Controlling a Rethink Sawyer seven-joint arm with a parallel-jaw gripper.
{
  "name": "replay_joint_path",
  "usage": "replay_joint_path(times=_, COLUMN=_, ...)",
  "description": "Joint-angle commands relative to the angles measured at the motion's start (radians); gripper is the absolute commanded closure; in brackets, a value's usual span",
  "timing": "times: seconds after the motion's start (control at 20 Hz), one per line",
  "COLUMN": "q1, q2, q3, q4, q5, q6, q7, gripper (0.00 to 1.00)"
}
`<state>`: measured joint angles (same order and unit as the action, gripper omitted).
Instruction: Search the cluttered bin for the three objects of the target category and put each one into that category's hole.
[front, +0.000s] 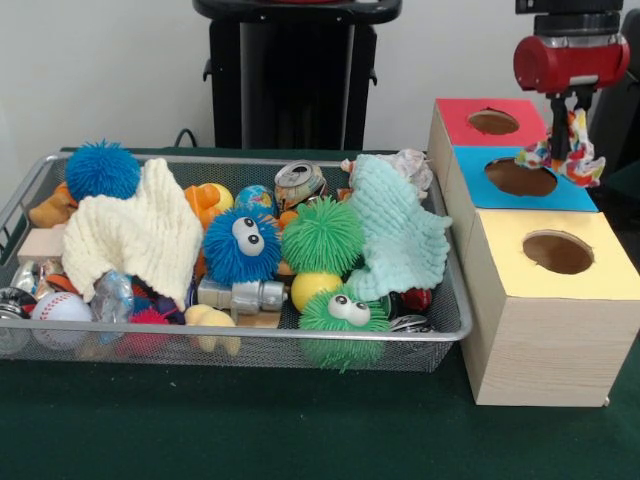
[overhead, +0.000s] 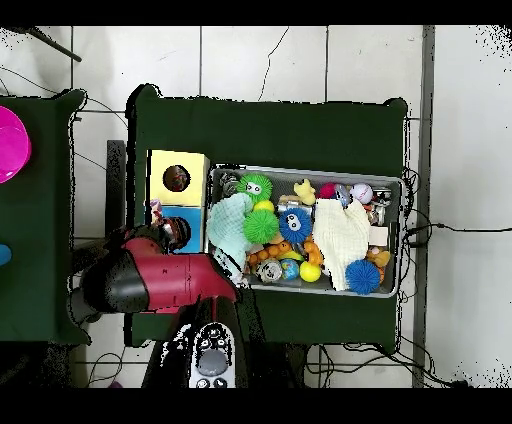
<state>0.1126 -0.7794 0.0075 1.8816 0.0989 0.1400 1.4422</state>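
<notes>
My gripper (front: 563, 140) hangs at the right, above the blue-faced box (front: 575, 190), shut on the multicoloured polka-dot wrapper (front: 582, 150), which dangles clear of the box top. In the overhead view a bit of the wrapper (overhead: 155, 211) shows beside the red arm. The yellow-faced box's round hole (front: 557, 252) lies nearer the camera, open; it also shows in the overhead view (overhead: 176, 178). The wire mesh bin (front: 30, 195) is left of the boxes. A whitish crumpled wrapper (front: 408, 162) lies at its back right corner. A see-through bluish wrapper (front: 111, 296) lies front left.
The red-faced box (front: 455, 118) stands behind the blue one. The bin holds a cream cloth (front: 130, 235), a mint cloth (front: 400, 235), spiky blue (front: 240, 245) and green (front: 322, 235) balls, a can (front: 298, 180), a baseball (front: 60, 308) and other toys.
</notes>
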Motion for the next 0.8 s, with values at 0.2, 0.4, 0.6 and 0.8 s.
replay_joint_path(times=0.2, q1=-0.021, q2=0.142, q3=-0.009, q4=0.012, q5=0.010, q6=-0.149, q7=0.243, gripper=1.00)
replay_joint_path(times=0.4, q1=-0.028, q2=0.155, q3=0.000, q4=0.009, q5=0.009, q6=-0.168, q7=0.229, gripper=1.00)
replay_joint_path(times=0.6, q1=-0.031, q2=0.130, q3=-0.001, q4=-0.006, q5=0.013, q6=-0.111, q7=0.200, gripper=1.00)
replay_joint_path(times=0.8, q1=-0.020, q2=0.114, q3=-0.012, q4=-0.046, q5=0.028, q6=-0.042, q7=0.182, gripper=1.00)
